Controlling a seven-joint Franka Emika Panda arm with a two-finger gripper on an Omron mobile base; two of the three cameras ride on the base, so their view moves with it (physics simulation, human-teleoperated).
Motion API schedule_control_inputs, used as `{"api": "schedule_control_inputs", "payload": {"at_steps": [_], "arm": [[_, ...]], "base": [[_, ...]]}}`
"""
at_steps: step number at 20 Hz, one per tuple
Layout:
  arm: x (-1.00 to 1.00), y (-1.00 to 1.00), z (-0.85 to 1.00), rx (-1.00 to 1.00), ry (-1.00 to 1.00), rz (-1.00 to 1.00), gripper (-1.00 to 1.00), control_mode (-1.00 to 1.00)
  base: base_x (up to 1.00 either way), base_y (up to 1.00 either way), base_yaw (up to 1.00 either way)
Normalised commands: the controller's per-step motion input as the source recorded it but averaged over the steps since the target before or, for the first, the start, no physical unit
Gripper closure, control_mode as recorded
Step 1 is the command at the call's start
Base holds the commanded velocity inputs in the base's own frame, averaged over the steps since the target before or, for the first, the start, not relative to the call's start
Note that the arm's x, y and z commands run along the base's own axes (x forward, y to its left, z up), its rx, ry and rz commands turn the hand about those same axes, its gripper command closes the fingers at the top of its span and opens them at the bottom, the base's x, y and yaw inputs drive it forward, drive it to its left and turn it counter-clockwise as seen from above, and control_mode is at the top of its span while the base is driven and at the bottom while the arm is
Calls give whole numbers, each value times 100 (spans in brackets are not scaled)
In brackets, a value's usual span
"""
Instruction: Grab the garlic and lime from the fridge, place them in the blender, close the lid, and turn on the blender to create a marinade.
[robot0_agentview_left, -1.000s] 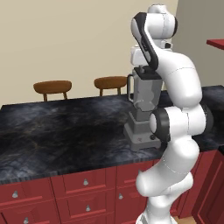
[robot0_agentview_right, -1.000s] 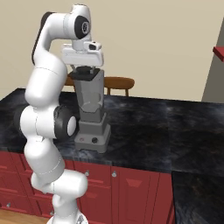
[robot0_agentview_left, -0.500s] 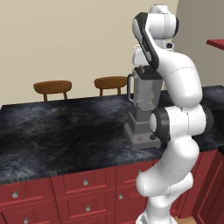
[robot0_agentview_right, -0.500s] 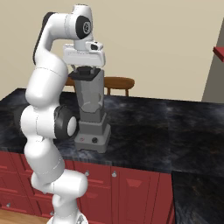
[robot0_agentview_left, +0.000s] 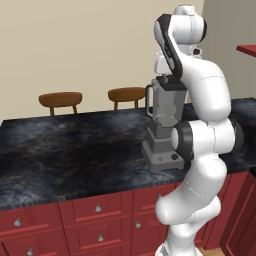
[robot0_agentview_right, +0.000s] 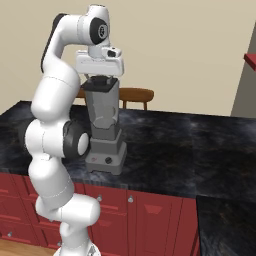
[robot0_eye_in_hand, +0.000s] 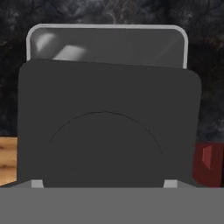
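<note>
The grey blender (robot0_agentview_left: 164, 131) (robot0_agentview_right: 106, 131) stands on the dark counter, its tall jar right under my hand. My gripper (robot0_agentview_right: 101, 78) (robot0_agentview_left: 169, 79) points straight down at the jar's mouth, shut on the dark squarish lid (robot0_eye_in_hand: 105, 127) (robot0_agentview_right: 102, 82). From the hand view the lid sits close below the camera and covers most of the jar's mouth. A strip of the jar's pale rim (robot0_eye_in_hand: 105, 27) shows past the lid's far edge. My fingertips show at the lid's near edge. Garlic and lime are hidden; the fridge is out of view.
The black marble counter (robot0_agentview_left: 65, 145) (robot0_agentview_right: 190, 145) runs wide on both sides of the blender. Red drawers (robot0_agentview_left: 95, 210) line its front. Two wooden stools (robot0_agentview_left: 61, 98) (robot0_agentview_left: 127, 93) stand behind it by the beige wall. A red ledge (robot0_agentview_left: 247, 48) juts in at the right.
</note>
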Motion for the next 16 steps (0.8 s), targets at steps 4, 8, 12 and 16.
{"api": "schedule_control_inputs", "payload": {"at_steps": [4, 8, 12, 16], "arm": [[-46, -5, -11, 0, 1, 0, 100, -100], [-13, 0, -2, 0, 0, 0, 100, -100], [4, 5, 0, 0, 7, 0, 100, -100], [26, 9, 0, 0, 20, 1, 100, -100]], "base": [[0, 0, 0], [0, 0, 0], [0, 0, 0], [0, 0, 0]]}}
